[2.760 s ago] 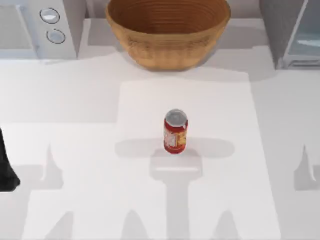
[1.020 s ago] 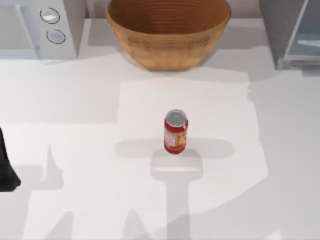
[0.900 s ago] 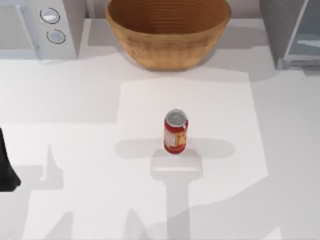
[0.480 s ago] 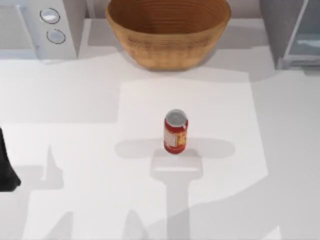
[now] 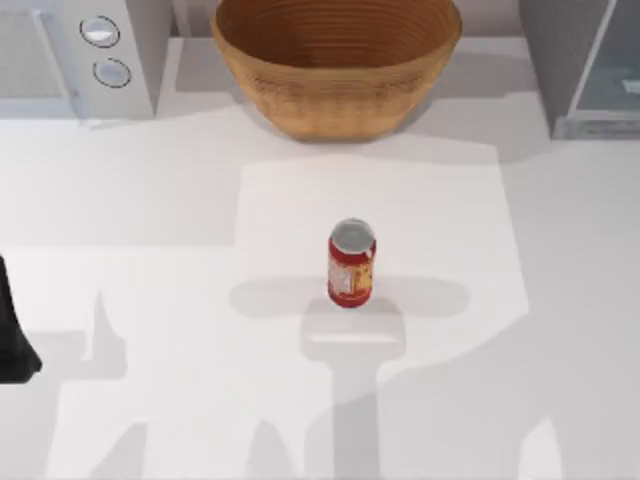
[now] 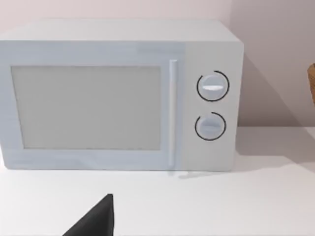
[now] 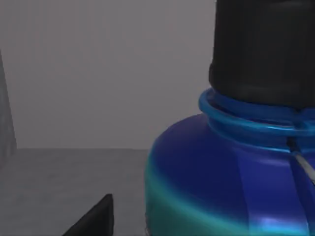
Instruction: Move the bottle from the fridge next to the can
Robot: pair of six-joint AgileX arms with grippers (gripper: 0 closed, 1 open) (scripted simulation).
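Observation:
The bottle [image 7: 231,162] looms very close in the right wrist view, with a blue shoulder, turquoise body and black cap [image 7: 266,49], standing on a grey floor against grey walls. One black finger [image 7: 96,219] of my right gripper stands apart from the bottle's side, so the gripper is open. The red can [image 5: 351,263] stands upright in the middle of the table. The grey fridge [image 5: 585,65] with its pale door panel is at the back right corner. My left arm [image 5: 12,335] is parked at the table's left edge, its finger [image 6: 96,219] facing the microwave.
A large wicker basket [image 5: 335,60] stands at the back centre. A white microwave [image 5: 75,55] with two round knobs sits at the back left and faces the left wrist camera as microwave [image 6: 118,93]. White table lies all around the can.
The shadow that lay at the table's right side has gone, and a broad shadow has swept across the front right corner. The can and left arm have not moved.

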